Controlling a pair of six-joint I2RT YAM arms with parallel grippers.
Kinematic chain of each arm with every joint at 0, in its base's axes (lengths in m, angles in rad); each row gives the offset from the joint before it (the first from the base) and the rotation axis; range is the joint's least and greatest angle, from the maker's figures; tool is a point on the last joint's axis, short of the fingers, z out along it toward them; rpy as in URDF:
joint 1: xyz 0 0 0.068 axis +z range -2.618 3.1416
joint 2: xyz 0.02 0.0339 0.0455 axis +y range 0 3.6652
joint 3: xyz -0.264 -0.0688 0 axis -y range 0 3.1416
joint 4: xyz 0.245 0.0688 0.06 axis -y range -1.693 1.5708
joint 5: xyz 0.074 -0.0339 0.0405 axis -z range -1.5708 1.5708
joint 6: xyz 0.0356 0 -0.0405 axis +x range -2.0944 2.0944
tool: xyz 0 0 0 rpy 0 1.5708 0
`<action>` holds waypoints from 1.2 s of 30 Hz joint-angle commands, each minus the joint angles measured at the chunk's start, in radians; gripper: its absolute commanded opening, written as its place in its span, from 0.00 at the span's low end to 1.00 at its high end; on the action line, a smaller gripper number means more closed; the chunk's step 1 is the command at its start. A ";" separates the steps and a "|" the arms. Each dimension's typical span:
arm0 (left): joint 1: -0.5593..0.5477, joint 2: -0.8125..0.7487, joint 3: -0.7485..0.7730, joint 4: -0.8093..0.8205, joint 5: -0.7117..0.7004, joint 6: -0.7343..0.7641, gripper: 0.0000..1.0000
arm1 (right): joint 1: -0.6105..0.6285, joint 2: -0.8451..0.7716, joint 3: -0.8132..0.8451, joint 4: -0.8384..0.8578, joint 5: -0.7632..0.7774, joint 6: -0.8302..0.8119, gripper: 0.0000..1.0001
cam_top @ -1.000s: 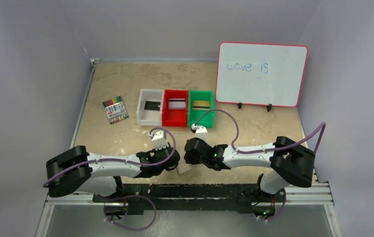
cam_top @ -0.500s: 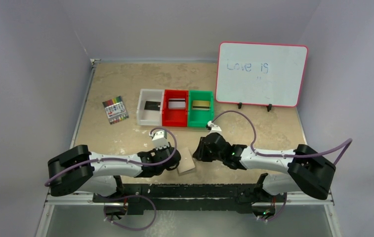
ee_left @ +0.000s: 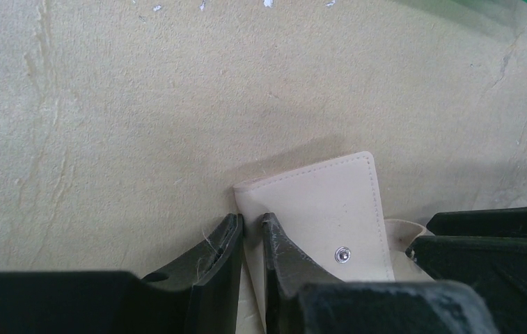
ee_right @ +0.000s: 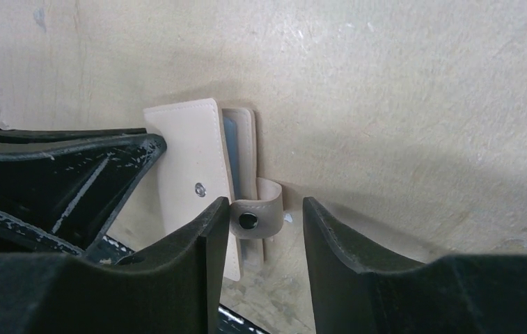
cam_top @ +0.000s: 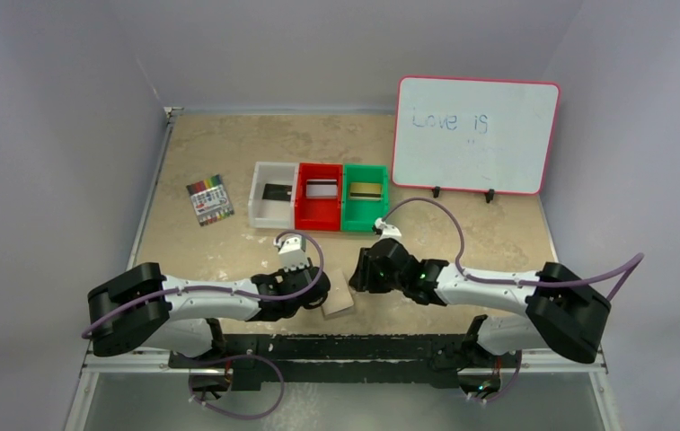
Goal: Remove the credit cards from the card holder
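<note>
imo main risk: left gripper is clamped on just one thin flap edge of the card holder, so a tug could slip it or shove it off the table near edge. right gripper is apart & empty, w/ the snap tab between its jaws, could snag. credit cards sit in the bins, well apart from it

Card holder between left end effector and right end effector, bins with cards behind it
</note>
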 commanded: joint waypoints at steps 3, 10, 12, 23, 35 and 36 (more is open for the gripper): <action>0.001 0.012 0.000 -0.128 0.017 0.040 0.16 | 0.000 0.025 0.091 -0.048 0.037 -0.072 0.46; 0.001 0.013 0.012 -0.144 0.007 0.040 0.16 | 0.006 -0.058 0.087 -0.021 -0.023 -0.136 0.61; 0.001 0.013 0.017 -0.146 0.006 0.040 0.16 | 0.006 -0.057 0.088 -0.015 -0.046 -0.148 0.64; 0.001 0.022 0.030 -0.147 0.001 0.043 0.16 | 0.076 0.114 0.207 -0.132 0.062 -0.145 0.63; 0.000 0.025 0.034 -0.155 -0.005 0.044 0.16 | 0.087 0.036 0.177 -0.270 0.197 -0.062 0.41; 0.001 0.025 0.035 -0.155 -0.005 0.045 0.16 | 0.086 0.030 0.171 -0.265 0.196 -0.060 0.40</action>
